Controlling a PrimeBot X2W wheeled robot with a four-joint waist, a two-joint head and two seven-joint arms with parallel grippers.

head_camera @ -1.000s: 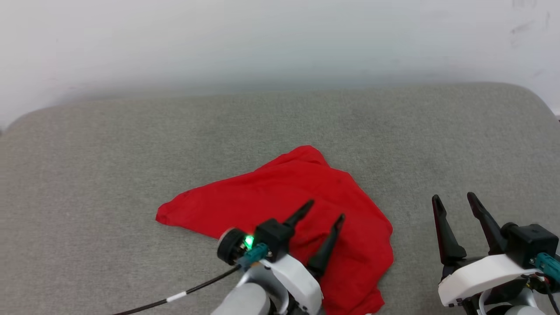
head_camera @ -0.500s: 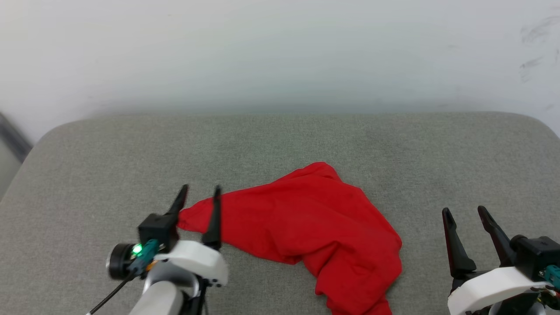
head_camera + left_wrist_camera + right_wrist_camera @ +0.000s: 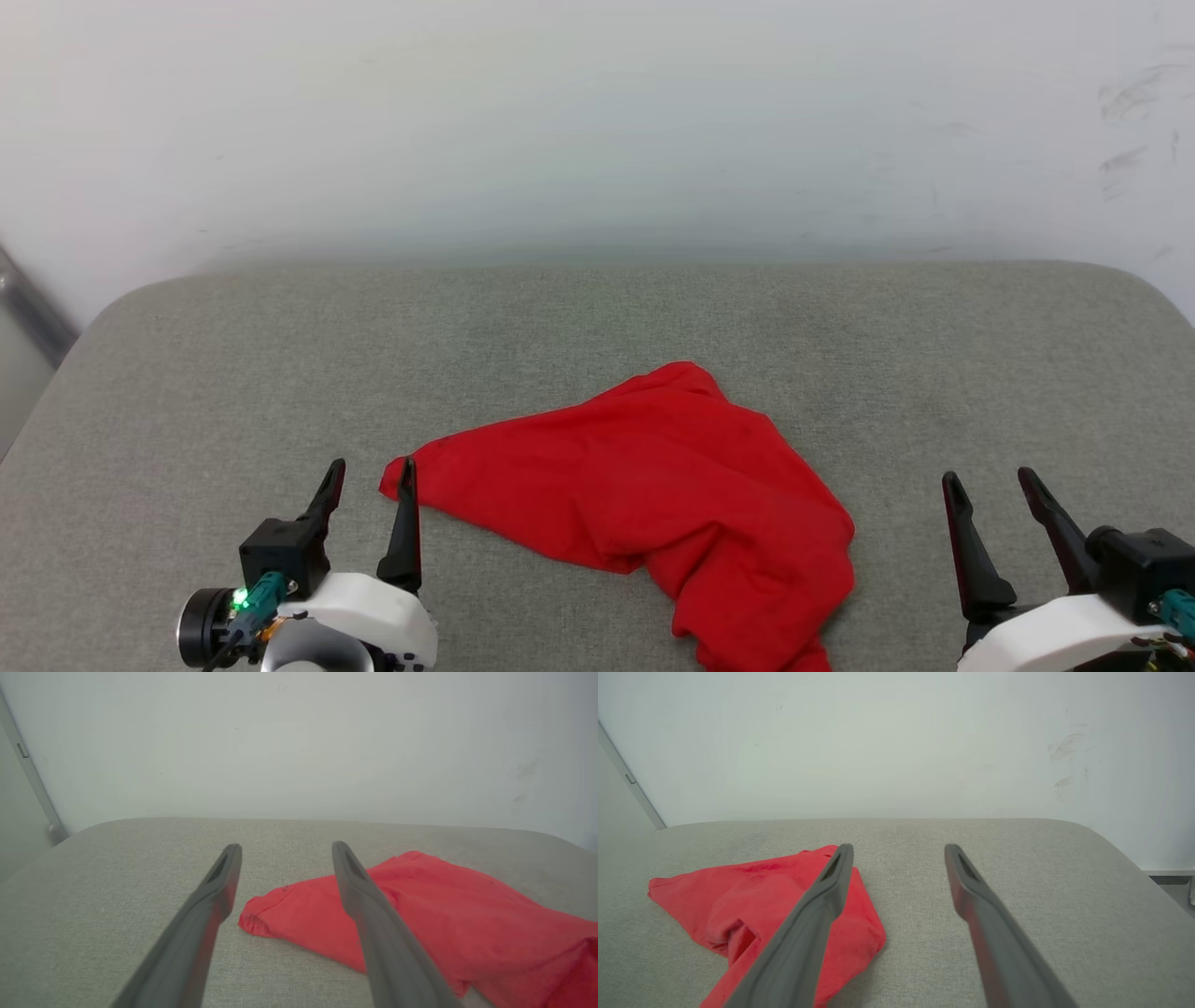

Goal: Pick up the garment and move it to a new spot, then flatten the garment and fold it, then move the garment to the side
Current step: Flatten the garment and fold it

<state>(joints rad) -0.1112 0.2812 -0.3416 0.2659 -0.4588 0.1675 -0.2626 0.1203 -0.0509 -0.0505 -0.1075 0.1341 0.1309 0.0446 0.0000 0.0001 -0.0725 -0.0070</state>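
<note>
The garment (image 3: pixel 653 485) lies crumpled in a rough triangle on the grey cushioned surface (image 3: pixel 597 317); plain red cloth is all that shows of it. It trails off the near edge at the lower right. My left gripper (image 3: pixel 372 464) stands open at the lower left, its right fingertip close by the garment's left corner, nothing between its fingers. In the left wrist view the garment (image 3: pixel 420 910) lies right of the open left gripper (image 3: pixel 285 846). My right gripper (image 3: pixel 990 476) is open to the right of the cloth. In the right wrist view the garment (image 3: pixel 752 891) lies left of the open right gripper (image 3: pixel 899 847).
A pale wall (image 3: pixel 597 121) rises behind the cushioned surface, whose corners are rounded. A grey strip (image 3: pixel 33 308) runs down the wall at the far left. Bare grey fabric lies to the left of, to the right of and behind the garment.
My left gripper has drawn back from over the garment's middle to the lower left, open throughout. The head camera has shifted, so the garment sits slightly lower. The right gripper has kept its pose.
</note>
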